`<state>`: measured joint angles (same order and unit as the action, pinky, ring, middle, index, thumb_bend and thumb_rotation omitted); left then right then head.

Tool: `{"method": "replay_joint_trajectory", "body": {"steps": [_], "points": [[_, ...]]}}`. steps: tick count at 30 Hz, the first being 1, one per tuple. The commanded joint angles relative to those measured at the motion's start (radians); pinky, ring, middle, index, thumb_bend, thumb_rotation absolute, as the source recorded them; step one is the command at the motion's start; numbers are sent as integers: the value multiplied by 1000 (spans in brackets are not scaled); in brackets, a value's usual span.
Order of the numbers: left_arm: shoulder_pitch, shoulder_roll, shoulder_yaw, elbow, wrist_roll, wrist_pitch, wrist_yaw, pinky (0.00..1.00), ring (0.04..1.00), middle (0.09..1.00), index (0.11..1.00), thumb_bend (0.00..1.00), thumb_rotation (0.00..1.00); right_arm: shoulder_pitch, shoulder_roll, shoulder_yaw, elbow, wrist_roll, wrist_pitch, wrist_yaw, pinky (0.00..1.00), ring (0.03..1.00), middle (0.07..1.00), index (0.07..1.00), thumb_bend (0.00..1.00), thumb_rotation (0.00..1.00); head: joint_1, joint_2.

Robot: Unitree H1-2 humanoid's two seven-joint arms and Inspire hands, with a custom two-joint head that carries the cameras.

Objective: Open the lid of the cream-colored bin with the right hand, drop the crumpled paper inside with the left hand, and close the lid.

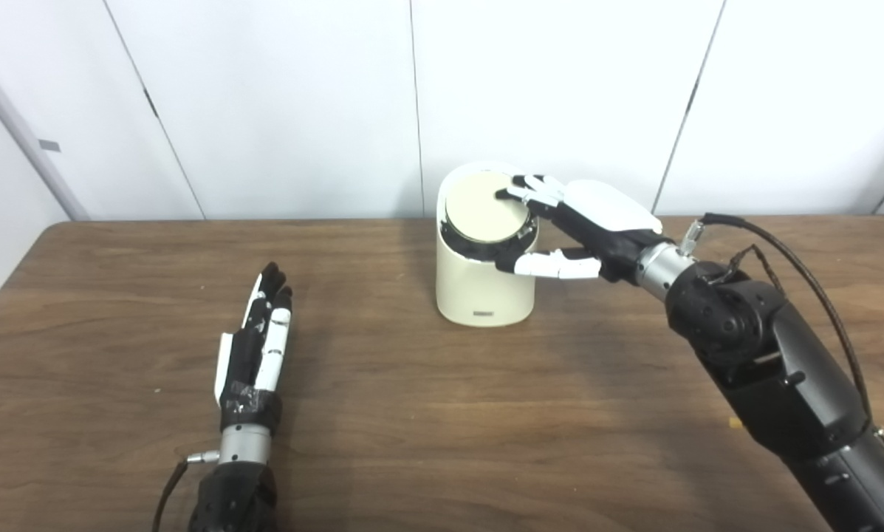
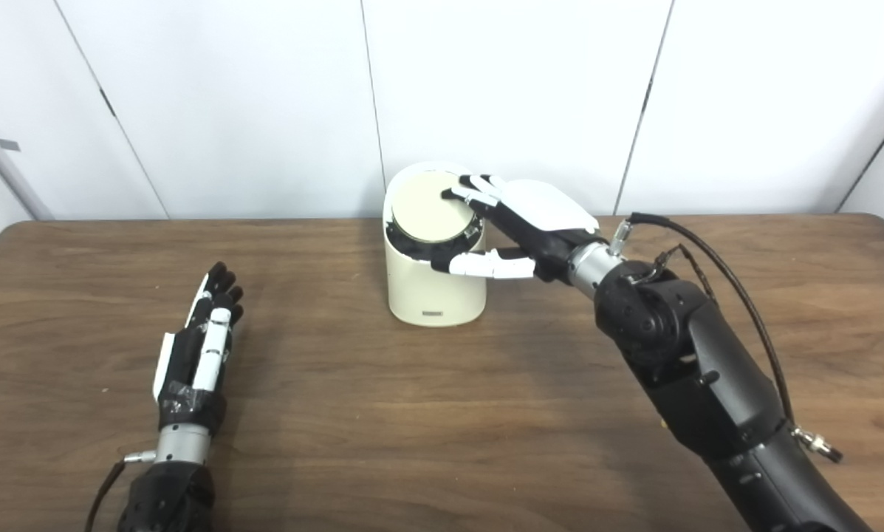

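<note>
**Right hand on the bin lid, left hand idle and empty**

I have the right hand (image 1: 582, 225) up at the cream-colored bin (image 1: 484, 284), which stands on the wooden surface (image 1: 412, 414) toward its far edge, directly ahead of that hand's fingertips. The fingers are spread over the round lid (image 1: 484, 208), their tips touching its far right rim, while the thumb lies along the bin's upper wall just below the lid. So the hand brackets the lid's edge rather than pinching it; I would call it open, resting on the lid.

The left hand (image 1: 257, 343) is held above the surface, well apart from the bin, fingers straight and close together, holding nothing.

The lid looks like a light, stiff plastic disc tilted toward me in a dark collar. I judge it smooth and likely to slip under hard fingertips, so the rim nearest the right hand is the place to work it. The bin itself seems light enough to slide or tip if I push sideways.

I cannot find the crumpled paper in either view. The bin's inside is hidden, and I cannot tell where the lid hinges or whether it is fully seated.
</note>
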<state>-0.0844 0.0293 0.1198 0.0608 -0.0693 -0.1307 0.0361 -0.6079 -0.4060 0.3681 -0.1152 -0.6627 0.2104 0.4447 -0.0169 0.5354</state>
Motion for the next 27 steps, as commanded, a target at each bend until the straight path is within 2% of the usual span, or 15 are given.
{"method": "replay_joint_trajectory", "body": {"steps": [1,8,15,27], "points": [[35,-20,-16,60,8,0,2,970,963,974,989,426,766,-14,-19,5,-39,-12,-28,13,999,1000,997,916,596,1000,-1,1],[38,-19,-11,55,-6,-4,-2,959,964,982,993,424,732,17,-22,4,-59,-38,-42,18,1000,1000,1000,905,575,1000,0,5],[42,-17,-9,53,-9,-5,-5,947,953,982,996,429,741,44,-29,5,-76,-72,-59,15,1000,1000,1000,900,561,1000,5,13],[45,-19,-5,46,-17,0,-3,957,958,982,995,412,741,87,-40,24,-81,-185,-130,-19,1000,1000,985,866,559,969,6,19]]}}
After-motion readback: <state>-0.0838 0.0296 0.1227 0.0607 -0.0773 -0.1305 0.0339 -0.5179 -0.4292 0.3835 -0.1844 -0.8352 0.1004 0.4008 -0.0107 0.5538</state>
